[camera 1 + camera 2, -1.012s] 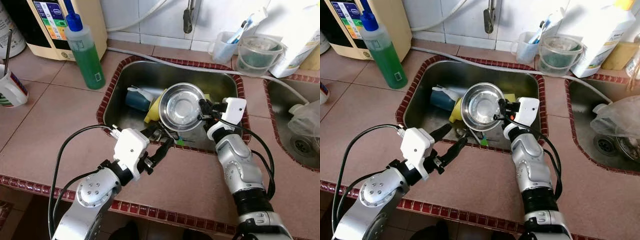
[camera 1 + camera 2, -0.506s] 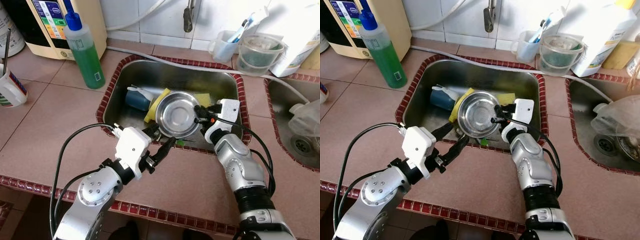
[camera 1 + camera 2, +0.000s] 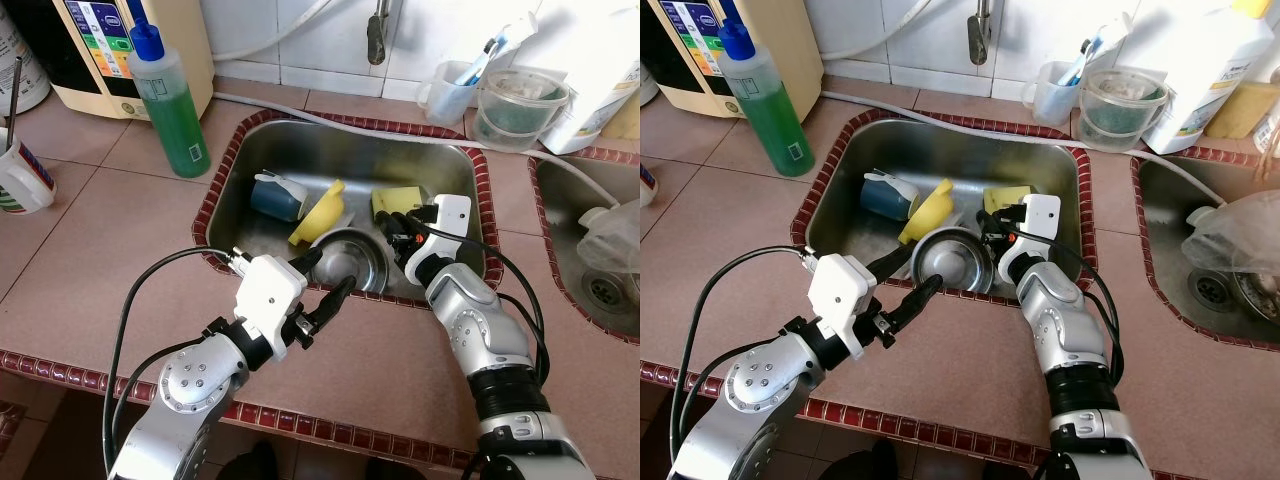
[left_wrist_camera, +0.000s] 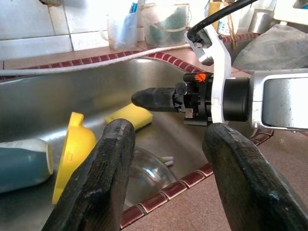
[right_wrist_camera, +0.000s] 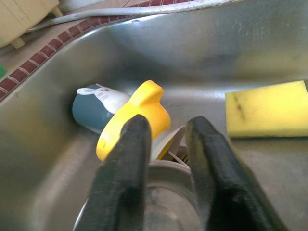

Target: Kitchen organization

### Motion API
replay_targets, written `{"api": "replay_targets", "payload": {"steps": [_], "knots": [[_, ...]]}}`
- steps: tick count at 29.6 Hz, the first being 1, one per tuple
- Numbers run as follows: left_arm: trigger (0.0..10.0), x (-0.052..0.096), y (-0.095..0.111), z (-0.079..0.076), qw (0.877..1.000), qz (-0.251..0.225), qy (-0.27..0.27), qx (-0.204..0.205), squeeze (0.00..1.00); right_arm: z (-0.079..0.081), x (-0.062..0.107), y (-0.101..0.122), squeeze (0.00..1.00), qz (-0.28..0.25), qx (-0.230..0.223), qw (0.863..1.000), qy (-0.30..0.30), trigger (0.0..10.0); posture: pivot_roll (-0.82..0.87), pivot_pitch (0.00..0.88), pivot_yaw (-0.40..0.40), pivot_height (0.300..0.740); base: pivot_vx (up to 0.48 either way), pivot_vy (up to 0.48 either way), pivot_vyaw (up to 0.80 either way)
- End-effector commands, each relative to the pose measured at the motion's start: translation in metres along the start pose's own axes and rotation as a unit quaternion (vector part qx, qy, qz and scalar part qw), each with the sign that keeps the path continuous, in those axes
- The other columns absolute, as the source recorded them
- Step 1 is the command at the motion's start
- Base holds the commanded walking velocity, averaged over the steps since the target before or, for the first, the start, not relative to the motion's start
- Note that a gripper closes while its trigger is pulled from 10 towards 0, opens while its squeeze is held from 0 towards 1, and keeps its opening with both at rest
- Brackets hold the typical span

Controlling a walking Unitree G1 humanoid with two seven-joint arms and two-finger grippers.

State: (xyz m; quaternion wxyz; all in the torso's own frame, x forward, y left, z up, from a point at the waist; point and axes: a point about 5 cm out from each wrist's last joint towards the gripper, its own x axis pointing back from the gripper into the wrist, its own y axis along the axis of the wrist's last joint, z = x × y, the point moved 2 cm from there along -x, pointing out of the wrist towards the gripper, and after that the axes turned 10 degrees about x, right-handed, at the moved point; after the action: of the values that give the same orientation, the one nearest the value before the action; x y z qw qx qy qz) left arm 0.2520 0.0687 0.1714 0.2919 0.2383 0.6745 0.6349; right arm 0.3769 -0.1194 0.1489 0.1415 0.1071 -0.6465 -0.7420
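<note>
Green soap bottle (image 3: 167,108) stands upright on the tiled counter (image 3: 100,230), left of the sink (image 3: 300,150). Left gripper (image 3: 325,280) sits over the sink's near rim, fingers spread, empty. Inside the basin: teal cup (image 3: 275,195) lying on its side, yellow piece (image 3: 322,212) tilted beside it, steel bowl (image 3: 350,268) resting on the bottom (near front wall), yellow sponge (image 3: 395,200). Right gripper (image 5: 166,139) hangs just above the bowl's rim, fingers narrowly parted, gripping nothing.

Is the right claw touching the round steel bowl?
No: in the right wrist view the right claw fingers are above the steel bowl's rim without contact.
</note>
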Motion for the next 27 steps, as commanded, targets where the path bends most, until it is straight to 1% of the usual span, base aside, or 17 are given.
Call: {"api": "replay_targets", "payload": {"steps": [1, 2, 4, 6, 8, 9, 12, 13, 15, 17, 18, 19, 20, 21, 22, 23, 27], "knots": [[10.0, -0.001, 0.002, -0.004, 1.000, -0.002, -0.012, -0.005, 0.00, 0.000, 0.000, 0.006, 1.00, -0.009, -0.003, 1.000, 0.003, 10.0, -0.02, 0.235, -0.001, 0.740, 0.000, 0.000, 0.00], [10.0, -0.001, 0.002, -0.004, 1.000, -0.002, -0.011, -0.005, 0.00, 0.000, 0.000, 0.007, 1.00, -0.013, 0.000, 1.000, 0.002, 10.0, -0.02, 0.234, -0.001, 0.740, 0.000, 0.000, 0.00], [10.0, -0.001, 0.003, -0.001, 1.000, -0.003, -0.008, -0.008, 0.00, -0.002, -0.001, 0.018, 1.00, -0.048, 0.005, 0.999, -0.009, 10.0, -0.01, 0.227, -0.001, 0.740, 0.000, 0.000, 0.00], [10.0, -0.002, 0.003, 0.001, 1.000, -0.004, -0.004, -0.011, 0.00, -0.003, -0.001, 0.024, 1.00, -0.065, 0.008, 0.998, -0.018, 10.0, -0.01, 0.222, -0.002, 0.740, 0.000, 0.000, 0.00], [10.0, -0.002, 0.004, 0.006, 1.000, -0.006, 0.002, -0.014, 0.00, -0.005, 0.000, 0.033, 1.00, -0.092, 0.022, 0.995, -0.028, 10.0, -0.01, 0.216, -0.003, 0.740, 0.000, 0.000, 0.00], [10.0, -0.002, 0.005, 0.011, 1.000, -0.008, 0.010, -0.015, 0.00, -0.004, 0.001, 0.040, 1.00, -0.113, 0.034, 0.993, -0.032, 10.0, -0.01, 0.211, -0.004, 0.740, 0.000, 0.000, 0.00], [10.0, -0.002, 0.006, 0.020, 0.999, -0.012, 0.026, -0.014, 0.00, -0.004, 0.002, 0.048, 1.00, -0.137, 0.054, 0.988, -0.042, 10.0, -0.01, 0.196, -0.006, 0.740, 0.000, 0.000, 0.00], [10.0, -0.002, 0.006, 0.020, 0.999, -0.012, 0.026, -0.014, 0.00, -0.004, 0.002, 0.048, 1.00, -0.137, 0.054, 0.988, -0.042, 10.0, -0.01, 0.196, -0.006, 0.740, 0.000, 0.000, 0.00], [10.0, -0.002, 0.008, 0.029, 0.999, -0.017, 0.044, -0.012, 0.00, -0.002, 0.005, 0.054, 1.00, -0.158, 0.088, 0.982, -0.049, 10.0, -0.01, 0.186, -0.007, 0.740, 0.000, 0.000, 0.00], [10.0, -0.002, 0.008, 0.036, 0.998, -0.022, 0.060, -0.011, 0.00, 0.000, 0.007, 0.056, 1.00, -0.172, 0.105, 0.978, -0.049, 10.0, -0.01, 0.175, -0.008, 0.740, 0.000, 0.000, 0.00], [10.0, -0.002, 0.008, 0.036, 0.998, -0.022, 0.060, -0.011, 0.00, 0.000, 0.007, 0.056, 1.00, -0.172, 0.105, 0.978, -0.049, 10.0, -0.01, 0.175, -0.008, 0.740, 0.000, 0.000, 0.00], [10.0, -0.001, 0.009, 0.048, 0.995, -0.034, 0.093, -0.003, 0.00, 0.002, 0.009, 0.056, 1.00, -0.182, 0.118, 0.975, -0.055, 10.0, -0.01, 0.160, -0.010, 0.740, 0.000, 0.000, 0.00], [10.0, -0.001, 0.009, 0.053, 0.994, -0.037, 0.106, 0.003, 0.00, 0.003, 0.010, 0.055, 1.00, -0.183, 0.125, 0.974, -0.056, 10.0, -0.01, 0.147, -0.014, 0.740, 0.000, 0.000, 0.00], [10.0, -0.001, 0.009, 0.053, 0.994, -0.037, 0.106, 0.003, 0.00, 0.003, 0.010, 0.055, 1.00, -0.183, 0.125, 0.974, -0.056, 10.0, -0.01, 0.147, -0.014, 0.740, 0.000, 0.000, 0.00], [10.0, 0.000, 0.009, 0.063, 0.990, -0.046, 0.131, 0.021, 0.00, 0.003, 0.012, 0.052, 1.00, -0.182, 0.135, 0.972, -0.066, 10.0, -0.01, 0.135, -0.017, 0.740, 0.000, 0.000, 0.00], [10.0, 0.001, 0.009, 0.067, 0.988, -0.051, 0.144, 0.030, 0.00, 0.004, 0.014, 0.050, 1.00, -0.184, 0.141, 0.970, -0.071, 10.0, -0.01, 0.121, -0.017, 0.740, 0.000, 0.000, 0.00], [10.0, 0.004, 0.009, 0.078, 0.982, -0.061, 0.175, 0.042, 0.00, 0.004, 0.018, 0.047, 1.00, -0.189, 0.155, 0.966, -0.084, 10.0, -0.01, 0.099, -0.019, 0.740, 0.000, 0.000, 0.00]]}}
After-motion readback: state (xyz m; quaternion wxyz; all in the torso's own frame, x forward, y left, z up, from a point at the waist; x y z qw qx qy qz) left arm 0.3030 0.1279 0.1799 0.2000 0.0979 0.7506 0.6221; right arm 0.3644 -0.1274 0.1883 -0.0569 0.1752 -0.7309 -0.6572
